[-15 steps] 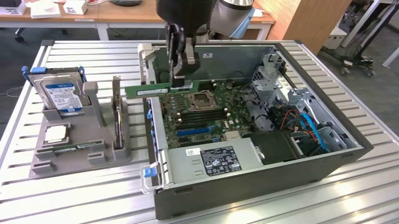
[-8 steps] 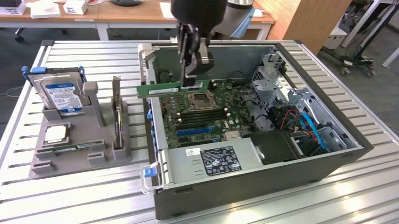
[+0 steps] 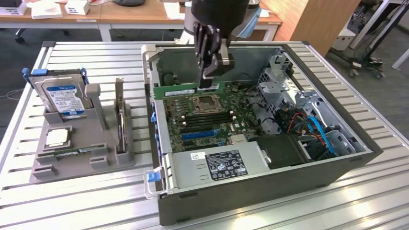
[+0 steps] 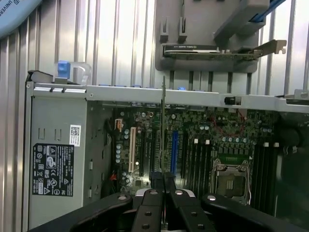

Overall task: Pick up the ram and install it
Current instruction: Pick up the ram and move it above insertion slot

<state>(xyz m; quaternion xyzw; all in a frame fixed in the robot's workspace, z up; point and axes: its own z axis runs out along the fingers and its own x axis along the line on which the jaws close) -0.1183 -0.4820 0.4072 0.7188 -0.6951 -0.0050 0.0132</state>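
In the exterior view, the gripper (image 3: 209, 82) was clamped narrow on one end of the ram (image 3: 182, 90). The stick hung level over the motherboard, at about eleven o'clock from the CPU socket (image 3: 208, 103). Held off-centre, it could tip and catch a slot edge.

In the wrist view, the ram ran edge-on from the closed fingertips (image 4: 156, 179). It seemed out of line with the black slots (image 4: 197, 162), so pressing could jam it.
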